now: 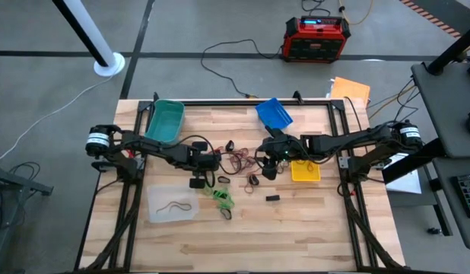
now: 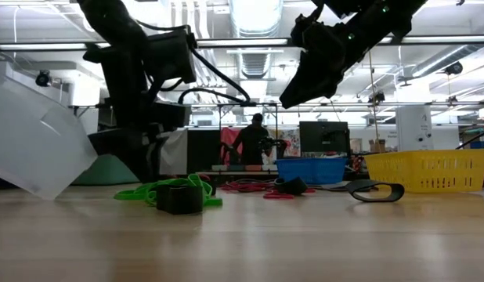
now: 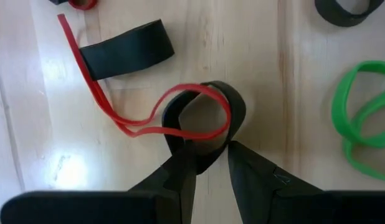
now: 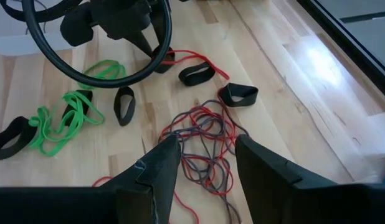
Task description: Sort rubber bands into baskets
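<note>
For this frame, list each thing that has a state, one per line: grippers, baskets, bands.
left gripper: down at the table, fingers closed on a black band with a red band looped through it
right gripper: open, above a red and grey tangle
clear basket: holds one dark band
teal basket: tilted
blue basket: tilted
yellow basket: flat
green bands: loose on table
</note>
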Robot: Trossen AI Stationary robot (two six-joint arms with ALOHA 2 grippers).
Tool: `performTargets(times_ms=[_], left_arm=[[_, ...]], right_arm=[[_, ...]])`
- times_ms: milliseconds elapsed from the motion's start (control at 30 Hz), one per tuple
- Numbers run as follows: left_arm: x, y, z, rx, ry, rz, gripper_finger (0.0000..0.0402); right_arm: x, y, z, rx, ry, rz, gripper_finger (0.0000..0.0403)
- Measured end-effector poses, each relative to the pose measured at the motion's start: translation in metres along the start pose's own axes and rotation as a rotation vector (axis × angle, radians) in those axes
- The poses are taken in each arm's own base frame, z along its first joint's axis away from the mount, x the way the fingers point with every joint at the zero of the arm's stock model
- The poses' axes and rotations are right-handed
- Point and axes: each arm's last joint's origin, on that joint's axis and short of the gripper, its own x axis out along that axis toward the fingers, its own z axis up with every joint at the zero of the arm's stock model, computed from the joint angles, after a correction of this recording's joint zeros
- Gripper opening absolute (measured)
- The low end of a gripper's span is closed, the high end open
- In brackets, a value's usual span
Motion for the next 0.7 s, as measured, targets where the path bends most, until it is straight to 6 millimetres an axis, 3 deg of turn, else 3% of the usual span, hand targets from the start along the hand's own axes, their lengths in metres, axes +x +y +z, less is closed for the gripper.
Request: performTargets(times_ms=[700], left_arm=[[-0.023, 0.005, -0.004, -0.014, -0.037, 0.004, 0.0077]], right_arm=[[0.000, 0.000, 0.000, 0.002, 0.000, -0.001, 0.0151]])
